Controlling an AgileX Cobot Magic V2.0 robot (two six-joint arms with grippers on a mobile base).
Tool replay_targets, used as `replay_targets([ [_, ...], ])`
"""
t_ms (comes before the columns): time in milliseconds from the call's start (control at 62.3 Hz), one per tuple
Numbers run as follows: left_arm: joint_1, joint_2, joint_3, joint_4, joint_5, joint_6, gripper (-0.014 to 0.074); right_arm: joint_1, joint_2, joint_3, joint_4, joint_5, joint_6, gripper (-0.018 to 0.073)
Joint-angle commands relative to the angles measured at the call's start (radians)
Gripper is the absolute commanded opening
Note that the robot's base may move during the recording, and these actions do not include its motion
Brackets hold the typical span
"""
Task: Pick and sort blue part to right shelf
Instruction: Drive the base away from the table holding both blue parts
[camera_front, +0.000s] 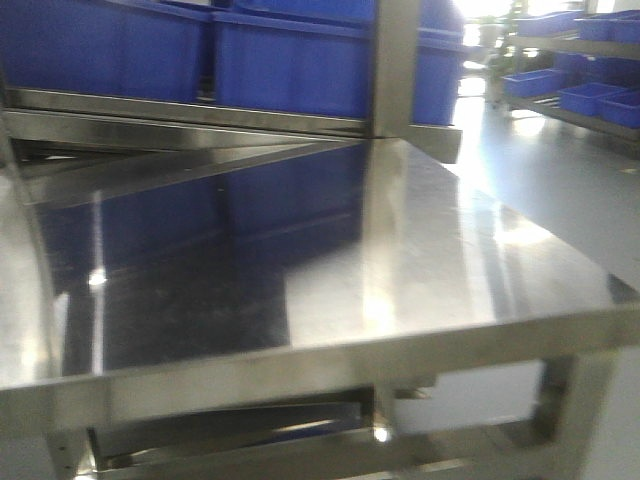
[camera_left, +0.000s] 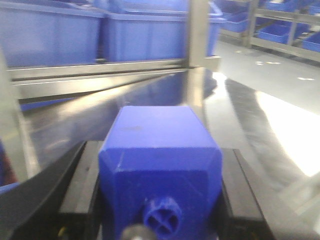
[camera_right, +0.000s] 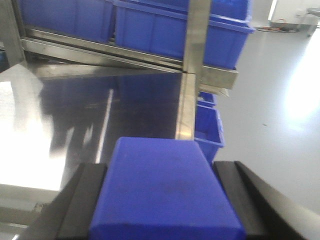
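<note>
Gleaming steel table (camera_front: 420, 250), right shelf (camera_front: 200, 108) behind

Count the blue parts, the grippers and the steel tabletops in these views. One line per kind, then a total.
blue part: 2
grippers: 2, left gripper and right gripper, each shut on one
steel tabletop: 1
Total: 5

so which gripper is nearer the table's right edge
Right. The right gripper, holding a blue part, hangs over the table edge; the left gripper is inboard, the edge off to its right.
</note>
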Motion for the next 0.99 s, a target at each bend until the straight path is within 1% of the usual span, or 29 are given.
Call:
replay_targets([
  [0,-0.008,0.015,-0.026,0.016,-0.090,-0.011,0.0312,-0.001,0.014,-0.026,-0.024,-0.089,-0.006,0.0278],
  [978,-0.008,0.015,-0.026,0.016,-0.090,-0.011,0.0312,-0.001,0.014,-0.026,-0.024,-0.089,-0.006,0.0278],
])
